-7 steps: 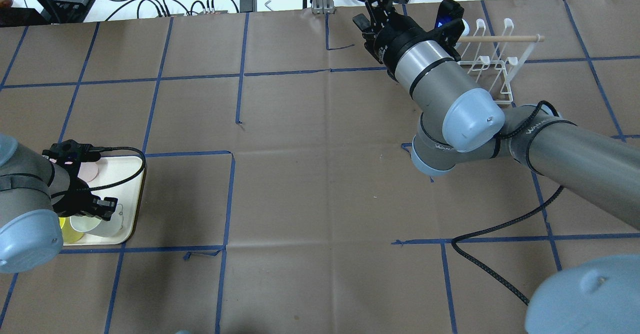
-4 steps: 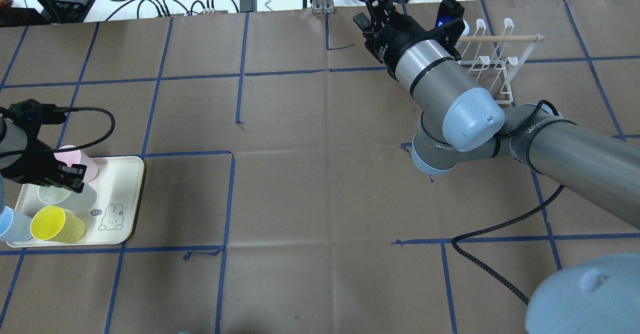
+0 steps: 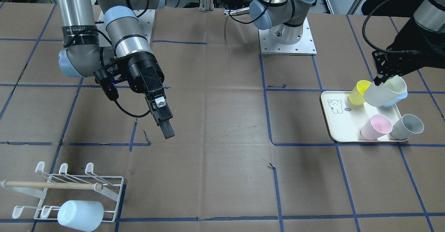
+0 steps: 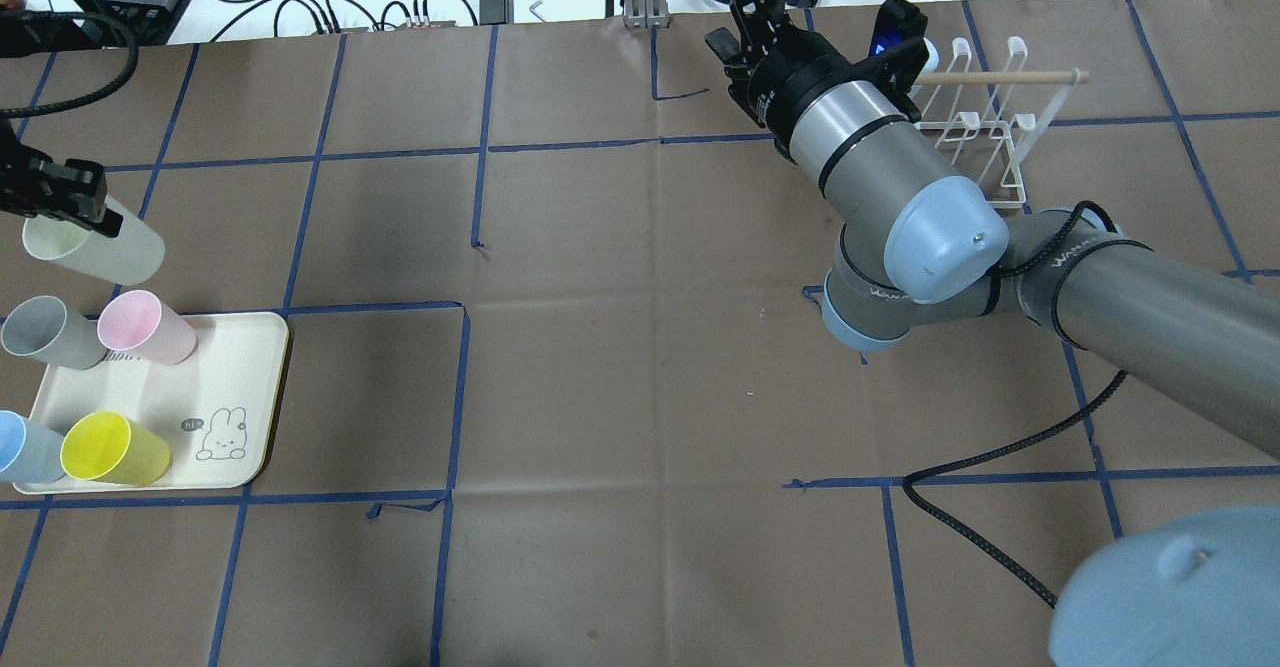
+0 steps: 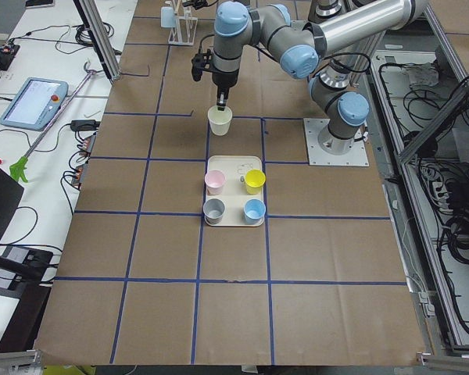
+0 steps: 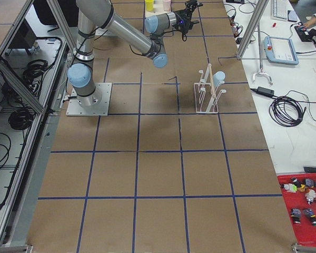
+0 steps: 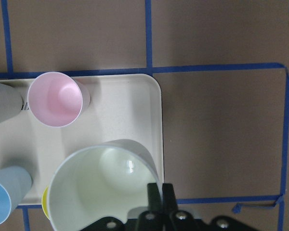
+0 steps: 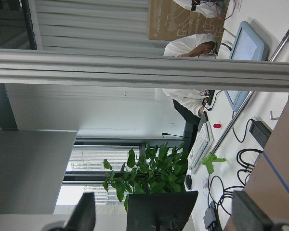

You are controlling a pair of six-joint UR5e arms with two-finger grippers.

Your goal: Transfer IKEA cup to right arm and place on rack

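My left gripper (image 4: 80,209) is shut on the rim of a pale green cup (image 4: 100,245) and holds it in the air beyond the cream tray (image 4: 255,397). The cup also shows in the front view (image 3: 386,92) and in the left wrist view (image 7: 101,192), with one finger inside the rim and one outside. My right gripper (image 3: 168,132) hangs open and empty over the table, and its fingers (image 8: 84,214) stand wide apart in the right wrist view. The white wire rack (image 3: 104,186) carries one pale blue cup (image 3: 80,214).
The tray with a bear drawing holds a pink cup (image 4: 145,327), a grey cup (image 4: 50,332), a yellow cup (image 4: 110,450) and a blue cup (image 4: 22,447). A black cable (image 4: 990,537) hangs from the right arm. Blue tape lines cross the brown table cover.
My left gripper has lifted the pale green cup out of the tray and carried it up and away from the robot. The right arm has not moved.
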